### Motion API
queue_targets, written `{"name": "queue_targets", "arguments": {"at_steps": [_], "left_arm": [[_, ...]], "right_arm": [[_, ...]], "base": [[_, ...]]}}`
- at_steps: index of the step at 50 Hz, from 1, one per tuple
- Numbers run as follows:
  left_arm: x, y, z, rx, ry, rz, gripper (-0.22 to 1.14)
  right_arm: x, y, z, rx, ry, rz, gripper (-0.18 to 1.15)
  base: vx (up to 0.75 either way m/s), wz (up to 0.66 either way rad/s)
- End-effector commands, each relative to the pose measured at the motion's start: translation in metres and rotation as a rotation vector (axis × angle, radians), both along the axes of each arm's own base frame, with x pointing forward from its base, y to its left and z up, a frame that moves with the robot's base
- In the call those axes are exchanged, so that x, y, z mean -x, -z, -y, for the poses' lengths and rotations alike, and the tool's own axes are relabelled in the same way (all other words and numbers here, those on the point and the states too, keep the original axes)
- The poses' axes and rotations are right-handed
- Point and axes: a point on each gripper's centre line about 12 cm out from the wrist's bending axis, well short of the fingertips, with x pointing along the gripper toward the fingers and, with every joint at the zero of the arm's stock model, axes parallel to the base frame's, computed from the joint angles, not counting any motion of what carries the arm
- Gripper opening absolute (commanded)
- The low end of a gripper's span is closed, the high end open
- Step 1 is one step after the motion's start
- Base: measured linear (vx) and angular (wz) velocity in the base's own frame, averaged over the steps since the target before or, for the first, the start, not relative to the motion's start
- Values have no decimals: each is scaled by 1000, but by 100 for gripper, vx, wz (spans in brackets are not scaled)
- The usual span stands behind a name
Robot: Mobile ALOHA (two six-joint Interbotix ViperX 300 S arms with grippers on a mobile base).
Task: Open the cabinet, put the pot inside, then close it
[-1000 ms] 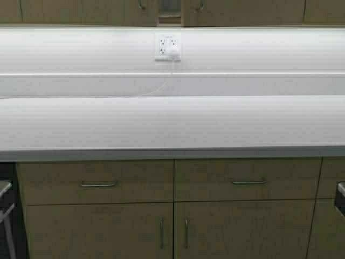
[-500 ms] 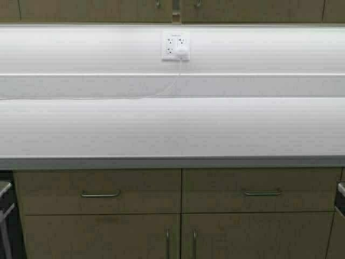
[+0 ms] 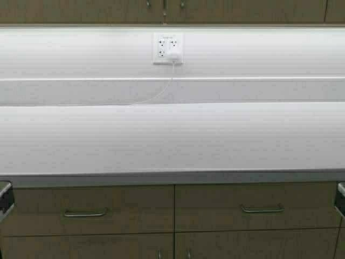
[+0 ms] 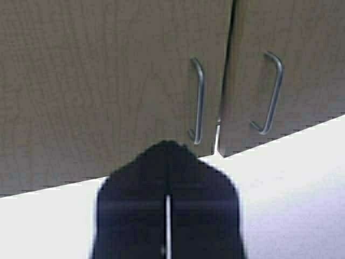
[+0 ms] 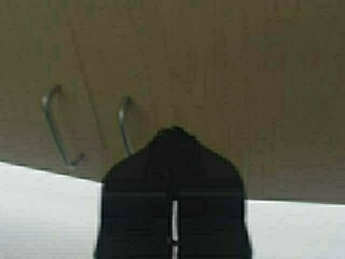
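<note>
Both doors of the cabinet (image 4: pixel 135 81) are flush and shut — and no pot shows anywhere, not on the white desk (image 3: pixel 172 140), not in either wrist view. So either the job is wrapped up or it hasn't begun; with the doors closed and the pot out of sight, I'd lean toward finished, pot presumably inside. The left tool (image 4: pixel 168 216) sits pressed together, empty, below the two handles (image 4: pixel 198 100); the right tool (image 5: pixel 173 216) is likewise pressed together and empty.
</note>
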Motion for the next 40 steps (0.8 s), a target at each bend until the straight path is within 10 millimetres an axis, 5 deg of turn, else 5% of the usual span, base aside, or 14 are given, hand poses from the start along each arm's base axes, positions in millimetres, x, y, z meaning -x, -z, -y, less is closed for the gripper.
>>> {"name": "queue_targets", "arguments": {"at_steps": [1, 24, 40], "left_arm": [[14, -5, -5, 19, -9, 41, 3], [29, 15, -5, 32, 1, -8, 3], [34, 17, -7, 31, 1, -8, 3]], "right_arm": [[-4, -18, -9, 17, 9, -21, 7], [90, 24, 20, 55, -31, -102, 7], [102, 29, 25, 54, -32, -106, 7]], "base": [[16, 3], [13, 2], [5, 1]]}}
